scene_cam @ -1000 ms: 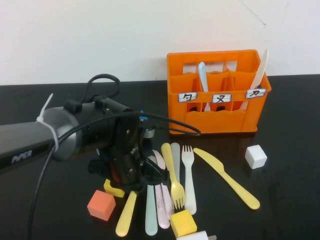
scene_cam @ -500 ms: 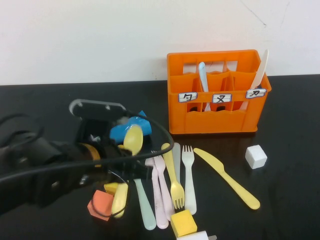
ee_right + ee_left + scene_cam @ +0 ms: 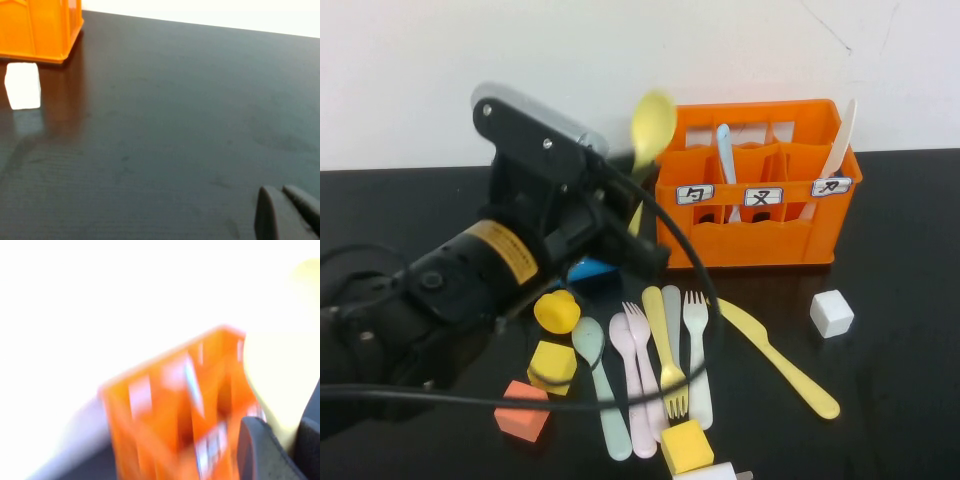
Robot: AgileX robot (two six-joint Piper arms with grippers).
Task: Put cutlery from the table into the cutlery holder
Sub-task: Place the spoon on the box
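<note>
My left gripper (image 3: 632,238) is shut on a yellow spoon (image 3: 651,125) and holds it upright in the air, its bowl level with the top left corner of the orange cutlery holder (image 3: 757,240). In the blurred left wrist view the spoon (image 3: 280,360) sits between the fingers (image 3: 260,450), with the holder (image 3: 175,410) beyond. The holder holds a pale spoon (image 3: 725,150) and a white knife (image 3: 840,140). On the table (image 3: 900,260) lie a green spoon (image 3: 601,385), pink cutlery (image 3: 636,380), a yellow fork (image 3: 666,355), a white fork (image 3: 698,350) and a yellow knife (image 3: 775,355). My right gripper (image 3: 287,207) is shut and empty, low over bare table.
Yellow cubes (image 3: 685,445) (image 3: 552,362), an orange cube (image 3: 520,420) and a white cube (image 3: 832,312) lie around the cutlery. A blue cone (image 3: 590,268) sits under my left arm. The white cube (image 3: 22,85) and the holder's corner (image 3: 40,30) show in the right wrist view.
My left gripper has risen from the table with the yellow spoon and swung up and right to the holder's left side. The green spoon shifted on the table.
</note>
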